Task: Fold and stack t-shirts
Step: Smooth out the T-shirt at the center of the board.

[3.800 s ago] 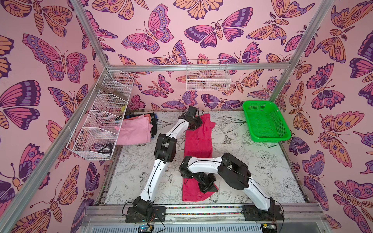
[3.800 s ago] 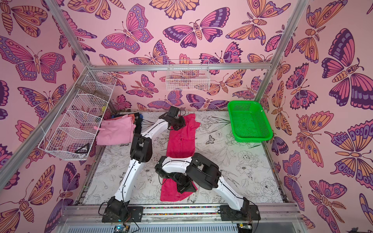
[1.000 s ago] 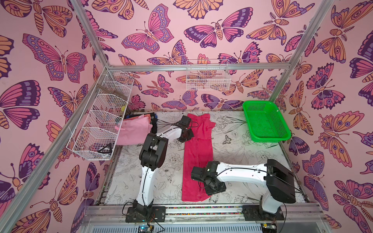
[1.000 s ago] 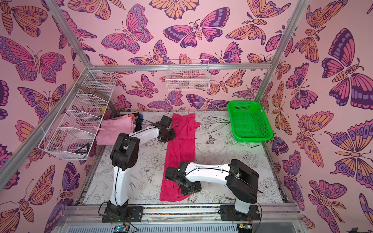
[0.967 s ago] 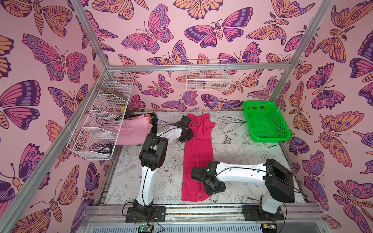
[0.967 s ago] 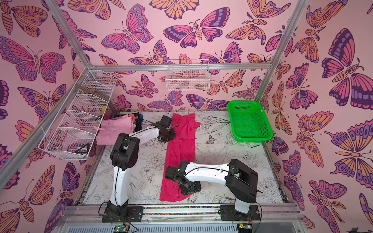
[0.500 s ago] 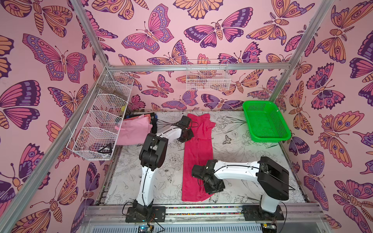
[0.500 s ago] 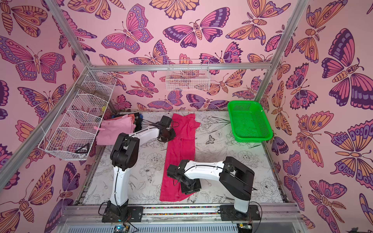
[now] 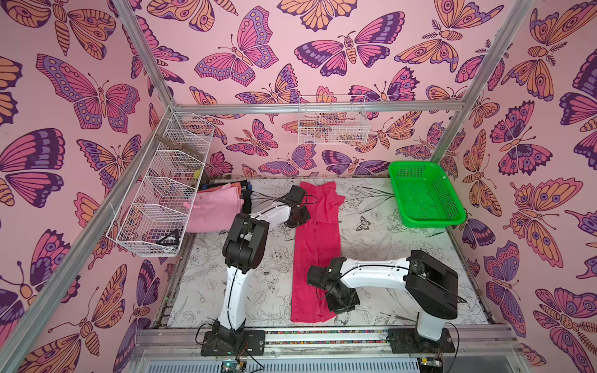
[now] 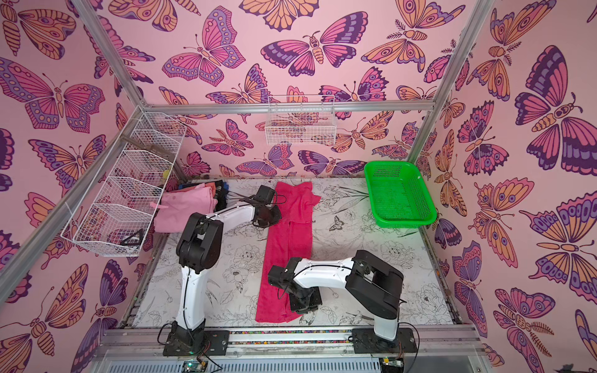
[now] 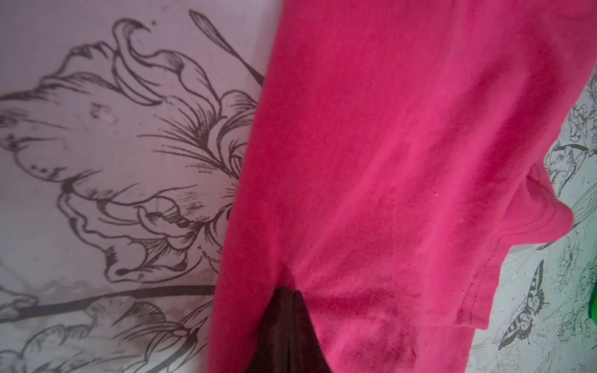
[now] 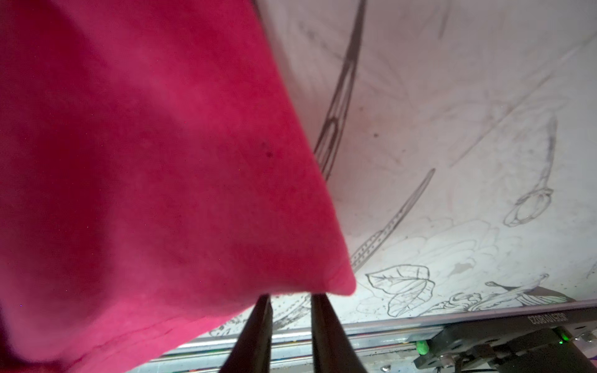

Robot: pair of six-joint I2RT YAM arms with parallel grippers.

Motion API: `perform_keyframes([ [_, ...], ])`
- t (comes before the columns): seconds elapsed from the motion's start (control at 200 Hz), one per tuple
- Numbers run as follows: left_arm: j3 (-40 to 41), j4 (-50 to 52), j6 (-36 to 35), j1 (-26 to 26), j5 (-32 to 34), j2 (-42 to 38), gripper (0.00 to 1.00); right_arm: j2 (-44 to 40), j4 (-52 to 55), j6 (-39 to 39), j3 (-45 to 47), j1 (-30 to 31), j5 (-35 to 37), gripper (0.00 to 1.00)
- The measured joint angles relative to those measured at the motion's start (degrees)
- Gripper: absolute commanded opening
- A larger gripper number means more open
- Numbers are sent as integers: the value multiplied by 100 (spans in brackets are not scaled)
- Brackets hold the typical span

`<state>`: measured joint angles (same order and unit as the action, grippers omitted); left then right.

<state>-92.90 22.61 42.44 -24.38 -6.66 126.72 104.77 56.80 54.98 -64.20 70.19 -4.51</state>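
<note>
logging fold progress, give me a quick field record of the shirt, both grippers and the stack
shirt in work: crimson t-shirt, a long narrow strip lying down the middle of the table
left gripper: shut on the strip's far left edge
right gripper: at the strip's near right corner, jaws narrowly apart, grip unclear
stack: light pink t-shirt on top, far left corner
green basket: far right, apart from the strip

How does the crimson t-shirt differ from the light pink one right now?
The crimson t-shirt lies as a long narrow strip down the middle of the table; the light pink t-shirt sits folded compactly at the far left corner. The left end effector is pinched on the crimson t-shirt's edge; nothing touches the light pink t-shirt. Both are plain cloth.
</note>
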Motion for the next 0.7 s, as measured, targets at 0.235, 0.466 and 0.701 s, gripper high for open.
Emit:
perform_keyframes([
  [0.235, 4, -11, 0, 22, -50, 0, 0, -192, 197, 74, 2, -4, 107, 31],
  [0.466, 7, -13, 0, 37, -101, 0, 0, -949, 623, 225, 13, -4, 339, 54],
  [0.701, 9, -15, 0, 37, -101, 0, 0, -378, 682, 129, -247, -33, 544, 56],
])
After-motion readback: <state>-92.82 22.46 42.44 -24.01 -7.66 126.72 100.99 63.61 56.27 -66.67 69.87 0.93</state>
